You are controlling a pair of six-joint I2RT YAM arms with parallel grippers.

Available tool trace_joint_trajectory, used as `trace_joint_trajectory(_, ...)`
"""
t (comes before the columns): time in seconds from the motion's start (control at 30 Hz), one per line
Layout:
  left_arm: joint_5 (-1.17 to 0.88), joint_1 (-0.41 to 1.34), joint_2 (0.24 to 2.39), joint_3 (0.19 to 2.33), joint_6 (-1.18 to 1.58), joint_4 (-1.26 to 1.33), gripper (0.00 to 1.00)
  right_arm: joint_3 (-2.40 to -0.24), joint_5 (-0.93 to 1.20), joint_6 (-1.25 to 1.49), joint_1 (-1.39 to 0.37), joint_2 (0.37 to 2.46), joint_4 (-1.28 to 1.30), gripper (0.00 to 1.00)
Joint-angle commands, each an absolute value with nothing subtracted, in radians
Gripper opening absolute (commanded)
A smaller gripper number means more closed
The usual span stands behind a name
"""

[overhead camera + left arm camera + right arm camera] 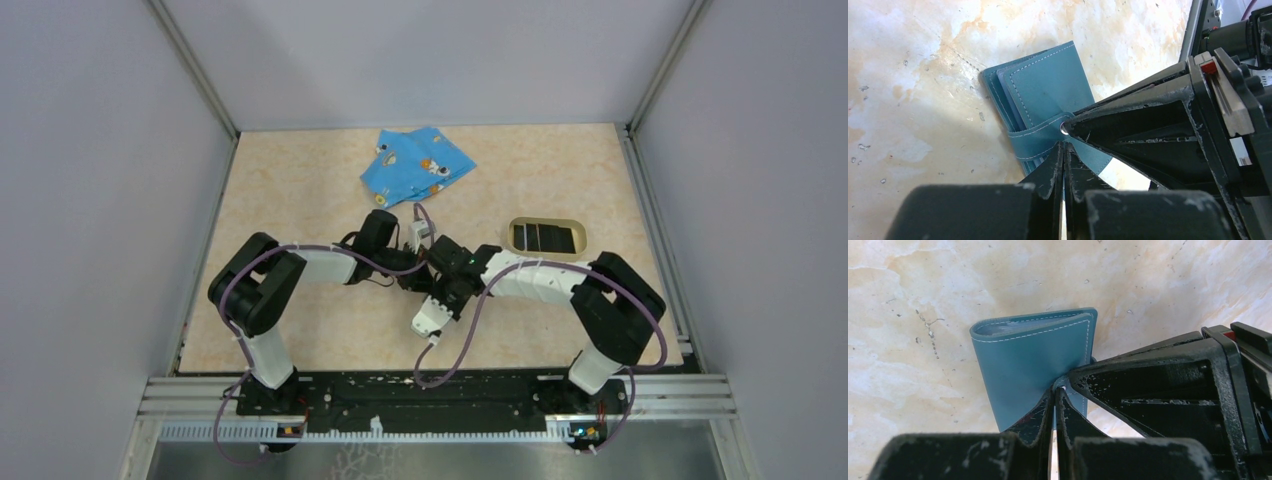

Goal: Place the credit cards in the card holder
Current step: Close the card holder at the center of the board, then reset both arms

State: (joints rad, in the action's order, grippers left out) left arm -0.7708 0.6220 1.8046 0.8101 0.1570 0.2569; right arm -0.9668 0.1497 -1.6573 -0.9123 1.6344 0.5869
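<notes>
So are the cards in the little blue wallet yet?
Not yet. Done: nothing; the black credit cards lie in the tan tray. In hand: the left tool and right tool are shut on the teal card holder, whose strap looks fastened. Still to do: open it, bring cards over.

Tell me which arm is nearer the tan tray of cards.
Right. The right arm passes beside the tray, by its near rim; the left arm lies to its left, ending at the card holder.
</notes>
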Motion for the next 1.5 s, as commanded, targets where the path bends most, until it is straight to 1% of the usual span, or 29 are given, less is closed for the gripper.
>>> trace_joint_trajectory(0.0, -0.722, 0.621, 1.819, 0.802, 0.142, 0.154, 0.03, -0.817, 0.203, -1.629, -0.96, 1.741, 0.758, 0.0)
trace_joint_trajectory(0.17, -0.721, 0.621, 1.822, 0.807, 0.154, 0.159, 0.03, -0.793, 0.194, -1.612, -0.98, 1.749, 0.725, 0.0)
trace_joint_trajectory(0.37, -0.719, 0.62, 1.812, 0.81, 0.163, 0.146, 0.03, -0.82, 0.209, -1.587, -0.997, 1.756, 0.775, 0.0)
trace_joint_trajectory(0.47, -0.719, 0.62, 1.808, 0.81, 0.161, 0.143, 0.03, -0.819, 0.218, -1.528, -0.997, 1.744, 0.73, 0.0)
trace_joint_trajectory(0.5, -0.719, 0.621, 1.805, 0.809, 0.162, 0.143, 0.03, -0.82, 0.226, -1.501, -0.995, 1.731, 0.704, 0.02)
trace_joint_trajectory(0.53, -0.718, 0.621, 1.801, 0.808, 0.163, 0.141, 0.03, -0.827, 0.248, -1.48, -0.991, 1.712, 0.692, 0.1)
trace_joint_trajectory(0.57, -0.718, 0.62, 1.795, 0.807, 0.164, 0.14, 0.03, -0.841, 0.279, -1.458, -0.98, 1.692, 0.686, 0.19)
trace_joint_trajectory(0.63, -0.712, 0.62, 1.778, 0.801, 0.172, 0.141, 0.04, -0.879, 0.346, -1.424, -0.95, 1.636, 0.688, 0.32)
trace_joint_trajectory(0.7, -0.694, 0.62, 1.755, 0.794, 0.186, 0.144, 0.06, -0.92, 0.418, -1.4, -0.905, 1.575, 0.702, 0.42)
trace_joint_trajectory(0.8, -0.654, 0.618, 1.703, 0.778, 0.212, 0.163, 0.17, -0.97, 0.574, -1.421, -0.823, 1.485, 0.766, 0.52)
trace_joint_trajectory(0.93, -0.611, 0.61, 1.6, 0.74, 0.242, 0.203, 0.26, -0.975, 0.611, -1.375, -0.769, 1.353, 0.798, 0.67)
trace_joint_trajectory(1.0, -0.59, 0.607, 1.53, 0.713, 0.249, 0.224, 0.28, -0.961, 0.612, -1.335, -0.743, 1.288, 0.779, 0.7)
trace_joint_trajectory(1.1, -0.57, 0.604, 1.405, 0.665, 0.252, 0.254, 0.32, -0.955, 0.661, -1.247, -0.645, 1.203, 0.751, 0.75)
trace_joint_trajectory(1.13, -0.563, 0.603, 1.339, 0.638, 0.253, 0.262, 0.35, -0.967, 0.665, -1.181, -0.6, 1.18, 0.742, 0.8)
trace_joint_trajectory(1.17, -0.55, 0.603, 1.282, 0.616, 0.26, 0.268, 0.38, -0.984, 0.648, -1.083, -0.571, 1.16, 0.716, 0.93)
trace_joint_trajectory(1.2, -0.529, 0.602, 1.228, 0.591, 0.269, 0.271, 0.44, -1.006, 0.615, -0.953, -0.541, 1.142, 0.68, 0.98)
trace_joint_trajectory(1.27, -0.483, 0.6, 1.1, 0.531, 0.288, 0.294, 0.59, -1.049, 0.593, -0.765, -0.454, 1.108, 0.613, 0.98)
trace_joint_trajectory(1.3, -0.466, 0.597, 1.038, 0.502, 0.298, 0.308, 0.69, -1.057, 0.646, -0.684, -0.387, 1.089, 0.577, 0.98)
trace_joint_trajectory(1.33, -0.445, 0.596, 0.972, 0.476, 0.313, 0.317, 0.82, -1.052, 0.703, -0.578, -0.319, 1.066, 0.513, 0.98)
trace_joint_trajectory(1.37, -0.421, 0.597, 0.914, 0.45, 0.331, 0.325, 0.95, -1.025, 0.725, -0.412, -0.251, 1.04, 0.405, 0.98)
trace_joint_trajectory(1.4, -0.394, 0.595, 0.853, 0.428, 0.353, 0.33, 0.98, -0.998, 0.669, -0.244, -0.207, 1.009, 0.312, 0.98)
trace_joint_trajectory(1.43, -0.379, 0.594, 0.797, 0.41, 0.374, 0.328, 0.99, -0.985, 0.606, -0.135, -0.182, 0.973, 0.259, 0.99)
trace_joint_trajectory(1.47, -0.368, 0.593, 0.745, 0.398, 0.395, 0.319, 0.99, -0.99, 0.565, -0.086, -0.174, 0.956, 0.247, 0.98)
